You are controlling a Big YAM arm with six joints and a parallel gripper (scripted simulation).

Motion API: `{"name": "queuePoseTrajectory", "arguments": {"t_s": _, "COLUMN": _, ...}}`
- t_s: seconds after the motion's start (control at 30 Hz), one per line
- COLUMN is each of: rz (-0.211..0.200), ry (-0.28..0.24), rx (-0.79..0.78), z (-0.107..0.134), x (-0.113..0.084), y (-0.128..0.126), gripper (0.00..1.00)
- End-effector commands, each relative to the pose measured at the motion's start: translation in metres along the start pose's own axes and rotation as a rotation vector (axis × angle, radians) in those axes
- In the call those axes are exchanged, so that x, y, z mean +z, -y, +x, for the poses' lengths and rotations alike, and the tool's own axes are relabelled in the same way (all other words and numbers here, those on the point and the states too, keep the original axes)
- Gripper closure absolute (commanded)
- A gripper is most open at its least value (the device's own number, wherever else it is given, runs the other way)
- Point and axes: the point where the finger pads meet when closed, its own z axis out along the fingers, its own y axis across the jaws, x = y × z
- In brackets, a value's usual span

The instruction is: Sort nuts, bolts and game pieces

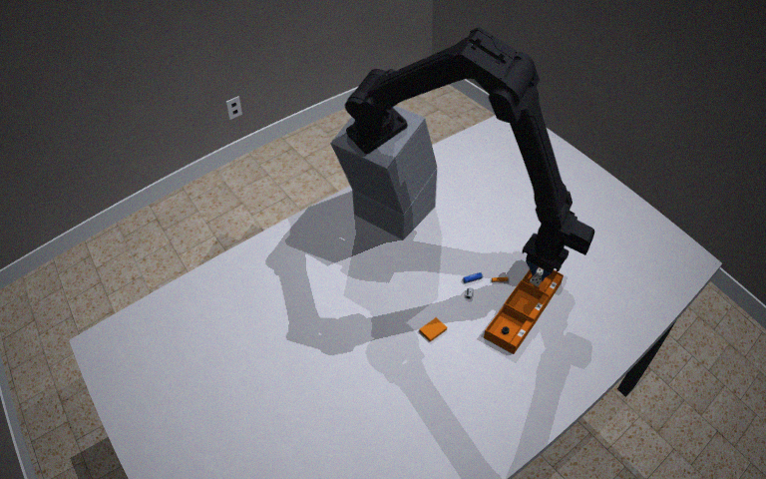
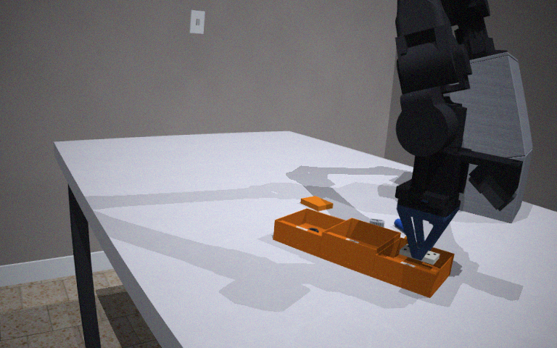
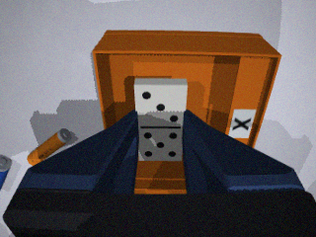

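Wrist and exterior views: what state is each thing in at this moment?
Gripper: shut on the domino.
Domino: held flat between the fingers, low inside the X bin.
X bin: upright on the table.
Orange battery: lying on the table beside the bin.
Orange flat block: lying on the table.

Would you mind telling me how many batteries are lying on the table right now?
2. A blue battery and an orange battery lie side by side on the table, beside the bin's X end. Others could be hidden behind the arm.
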Motion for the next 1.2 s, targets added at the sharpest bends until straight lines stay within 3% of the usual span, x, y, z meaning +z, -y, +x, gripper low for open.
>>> {"name": "queuePoseTrajectory", "arguments": {"t_s": 0.0, "rz": 0.037, "ry": 0.005, "rx": 0.012, "z": 0.005, "x": 0.003, "y": 0.019, "gripper": 0.81}}
{"name": "queuePoseTrajectory", "arguments": {"t_s": 0.07, "rz": 0.037, "ry": 0.005, "rx": 0.012, "z": 0.005, "x": 0.003, "y": 0.019, "gripper": 0.81}}
{"name": "queuePoseTrajectory", "arguments": {"t_s": 0.1, "rz": 0.080, "ry": 0.007, "rx": 0.012, "z": 0.004, "x": -0.014, "y": 0.036, "gripper": 0.81}}
{"name": "queuePoseTrajectory", "arguments": {"t_s": 0.13, "rz": 0.075, "ry": 0.007, "rx": 0.011, "z": 0.003, "x": -0.010, "y": 0.034, "gripper": 0.81}}
{"name": "queuePoseTrajectory", "arguments": {"t_s": 0.17, "rz": 0.039, "ry": 0.005, "rx": 0.003, "z": 0.001, "x": 0.008, "y": 0.019, "gripper": 0.81}}
{"name": "queuePoseTrajectory", "arguments": {"t_s": 0.23, "rz": 0.035, "ry": 0.005, "rx": 0.010, "z": 0.004, "x": 0.012, "y": 0.018, "gripper": 0.81}}
{"name": "queuePoseTrajectory", "arguments": {"t_s": 0.33, "rz": 0.055, "ry": 0.006, "rx": 0.008, "z": 0.003, "x": -0.004, "y": 0.022, "gripper": 0.81}}
{"name": "queuePoseTrajectory", "arguments": {"t_s": 0.4, "rz": 0.037, "ry": 0.005, "rx": 0.007, "z": 0.000, "x": 0.003, "y": 0.017, "gripper": 0.81}}
{"name": "queuePoseTrajectory", "arguments": {"t_s": 0.43, "rz": 0.058, "ry": 0.006, "rx": 0.008, "z": 0.003, "x": -0.005, "y": 0.023, "gripper": 0.81}}
{"name": "queuePoseTrajectory", "arguments": {"t_s": 0.63, "rz": 0.057, "ry": 0.006, "rx": 0.007, "z": 0.001, "x": -0.005, "y": 0.020, "gripper": 0.81}}
{"name": "queuePoseTrajectory", "arguments": {"t_s": 0.67, "rz": 0.037, "ry": 0.005, "rx": 0.007, "z": 0.000, "x": 0.003, "y": 0.016, "gripper": 0.70}}
{"name": "queuePoseTrajectory", "arguments": {"t_s": 1.17, "rz": 0.036, "ry": 0.005, "rx": 0.007, "z": 0.000, "x": 0.003, "y": 0.015, "gripper": 0.70}}
